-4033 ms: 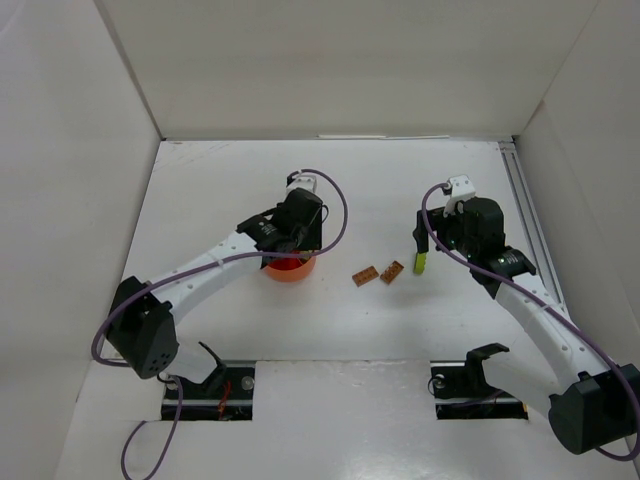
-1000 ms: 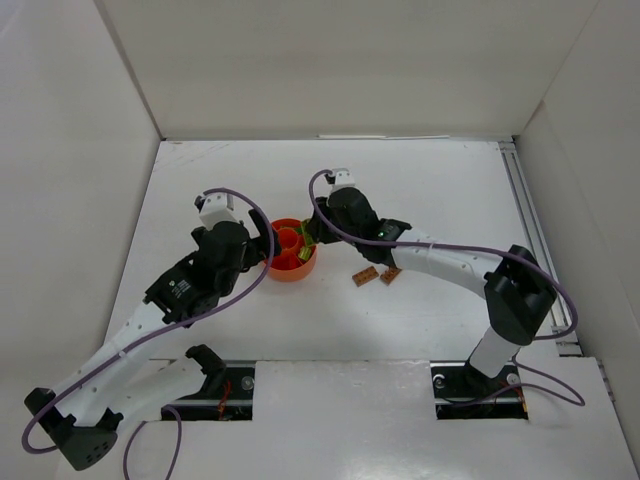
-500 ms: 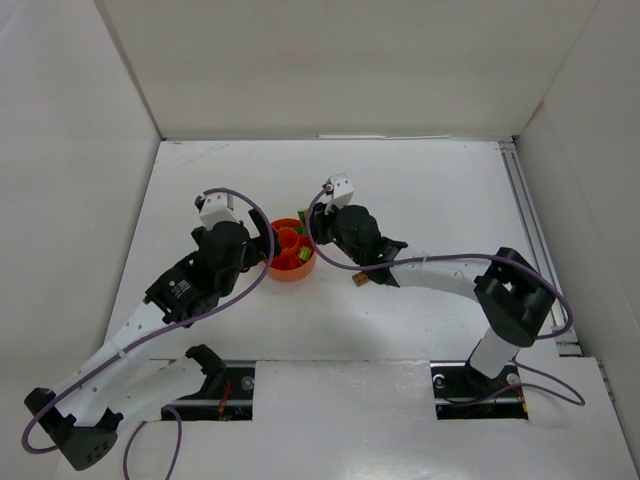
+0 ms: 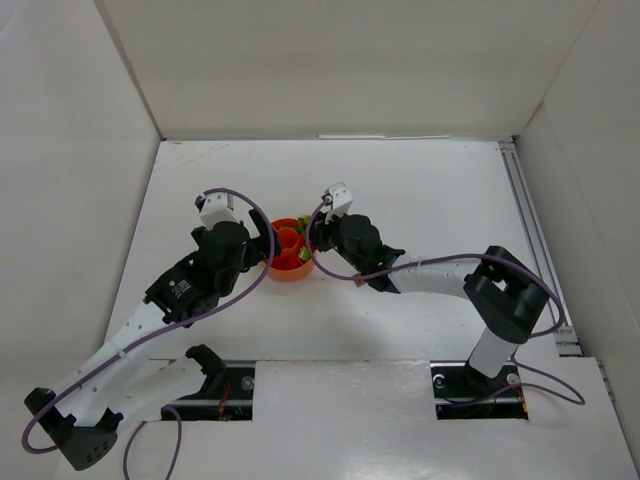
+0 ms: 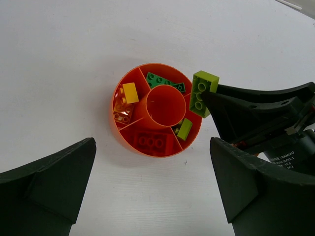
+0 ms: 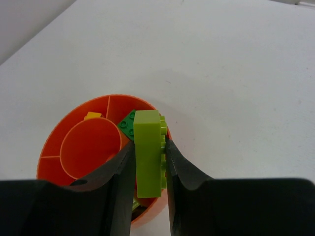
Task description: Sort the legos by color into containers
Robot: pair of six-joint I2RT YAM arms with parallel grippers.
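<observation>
Since the right jaws advanced, lime brick (image 5: pixel 203 92) overhangs bowl (image 5: pixel 119 136).

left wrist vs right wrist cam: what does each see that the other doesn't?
Left wrist only: every compartment of the bowl, including the red brick and the orange brick. Right wrist only: both fingers of the right pincer clamped flat on the sides of the held lime brick. Both: the bowl, the dark green brick, the yellow brick, and the held lime brick at the rim.
</observation>
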